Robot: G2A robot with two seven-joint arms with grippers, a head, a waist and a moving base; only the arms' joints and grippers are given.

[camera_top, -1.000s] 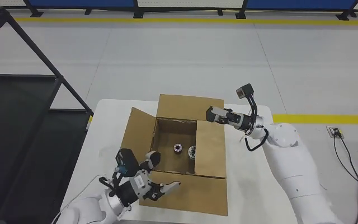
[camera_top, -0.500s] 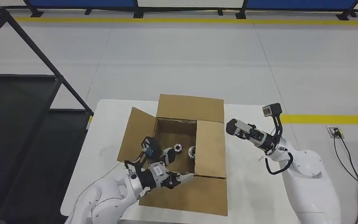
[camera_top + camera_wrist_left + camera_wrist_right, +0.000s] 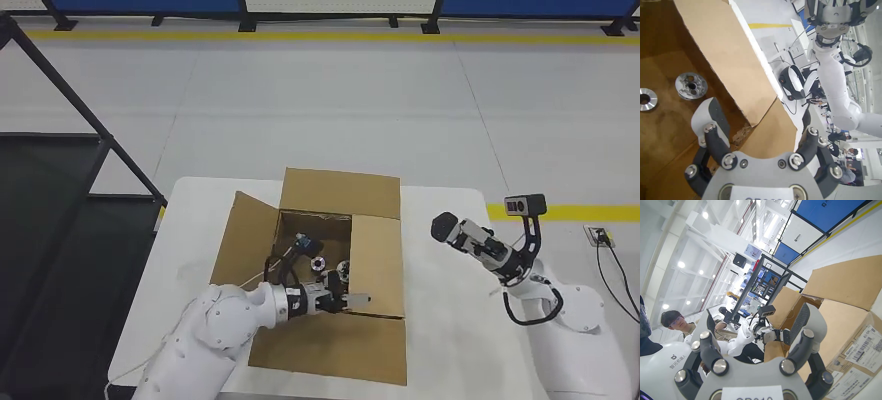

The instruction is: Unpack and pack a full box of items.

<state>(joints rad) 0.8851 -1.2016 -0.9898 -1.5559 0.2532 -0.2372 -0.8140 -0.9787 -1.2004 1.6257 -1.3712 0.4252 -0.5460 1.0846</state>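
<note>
left arm [image 3: 232,318] advanced to box [image 3: 340,190] | flap [image 3: 764,142] between parted jaws | metal wheels [image 3: 691,88] near

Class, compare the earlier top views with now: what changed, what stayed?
The left end effector moved from the front flap to the opening of the box, near the two metal parts. The right end effector drew back from the right flap, away from the box. Nothing was grasped or released. Box and parts stayed put.

Bright, even light comes from round white ceiling lamps [image 3: 681,264] overhead. The open brown cardboard box [image 3: 375,265] holds soft shadow inside, where two round silver metal parts [image 3: 691,88] glint. Wrist views bow straight lines near their edges.
</note>
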